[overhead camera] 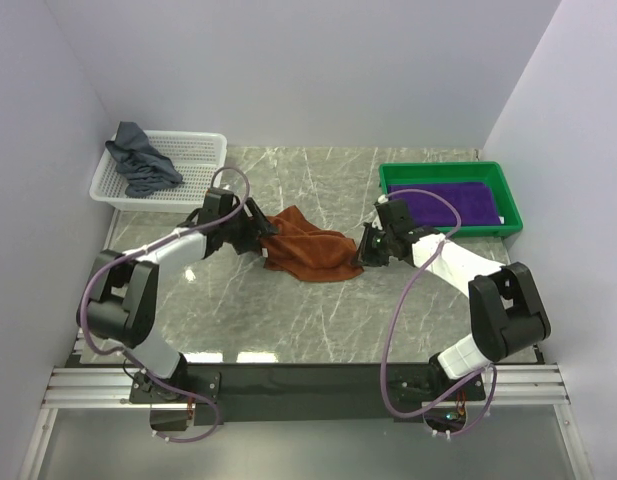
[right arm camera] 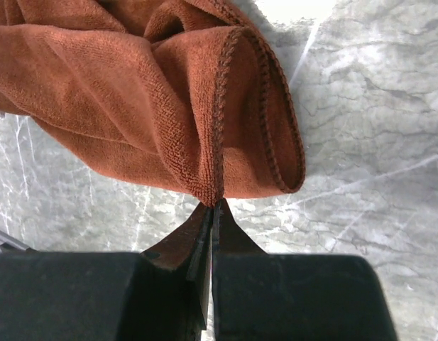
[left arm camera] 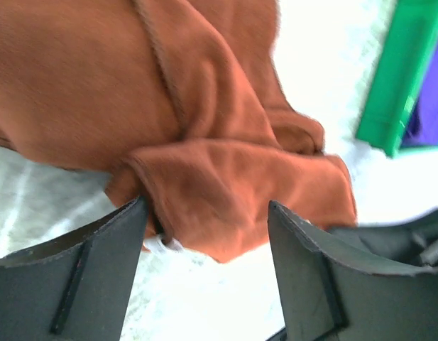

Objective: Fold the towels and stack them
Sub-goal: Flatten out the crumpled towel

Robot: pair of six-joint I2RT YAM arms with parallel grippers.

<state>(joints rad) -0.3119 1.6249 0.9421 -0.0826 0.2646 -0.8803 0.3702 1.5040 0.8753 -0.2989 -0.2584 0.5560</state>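
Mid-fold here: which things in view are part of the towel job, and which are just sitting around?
Job: rust-brown towel, pinched by the right gripper, left gripper open at its other end; purple towel in the green tray; grey-blue towel in the white mesh basket.
Also the job: green tray; white mesh basket.

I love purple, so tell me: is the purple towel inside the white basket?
No, the purple towel lies in the green tray, while the white basket holds a grey-blue towel.

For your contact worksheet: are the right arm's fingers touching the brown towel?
Touching. The right wrist view shows the fingers pinching the brown towel by its hem.
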